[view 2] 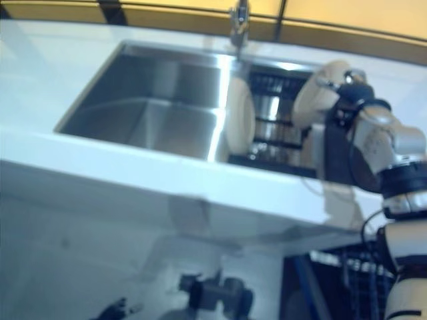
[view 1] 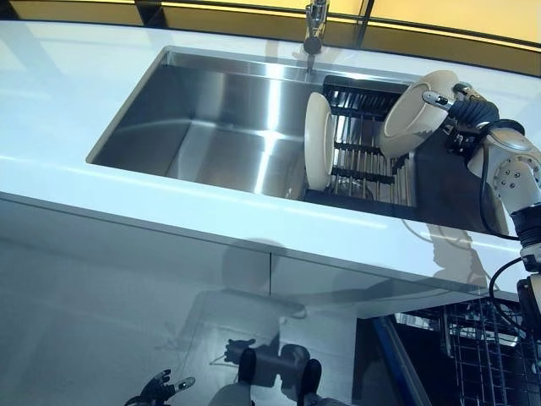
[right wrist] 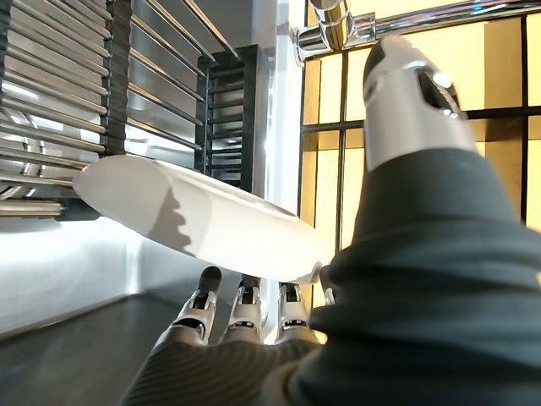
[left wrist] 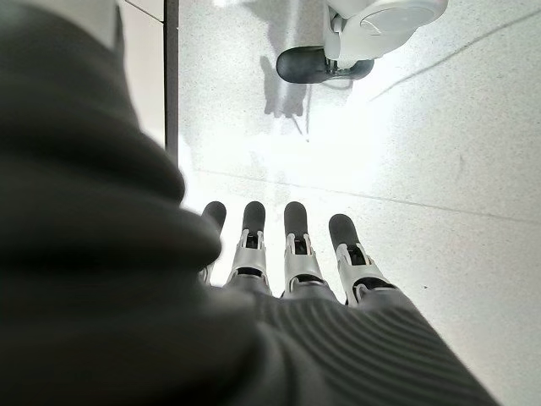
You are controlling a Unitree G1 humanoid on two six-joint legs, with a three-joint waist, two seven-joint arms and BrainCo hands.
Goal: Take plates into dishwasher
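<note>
A white plate [view 1: 319, 139] stands on edge at the left end of the black drying rack [view 1: 363, 161] over the sink's right part. A second white plate [view 1: 412, 114] is tilted above the rack's right end, and my right hand [view 1: 465, 110] is open around its rim. In the right wrist view this plate [right wrist: 194, 216] lies between the thumb [right wrist: 406, 93] on one face and the fingers [right wrist: 245, 309] on the other. My left hand [view 1: 159, 389] hangs low over the floor with straight fingers [left wrist: 296, 254] and holds nothing.
The steel sink [view 1: 194, 127] is sunk in a white counter [view 1: 169, 203], with a tap [view 1: 314, 25] at its back edge. A wire dishwasher basket [view 1: 486, 355] stands open below the counter at the lower right. A shaded part of the sink lies right of the rack.
</note>
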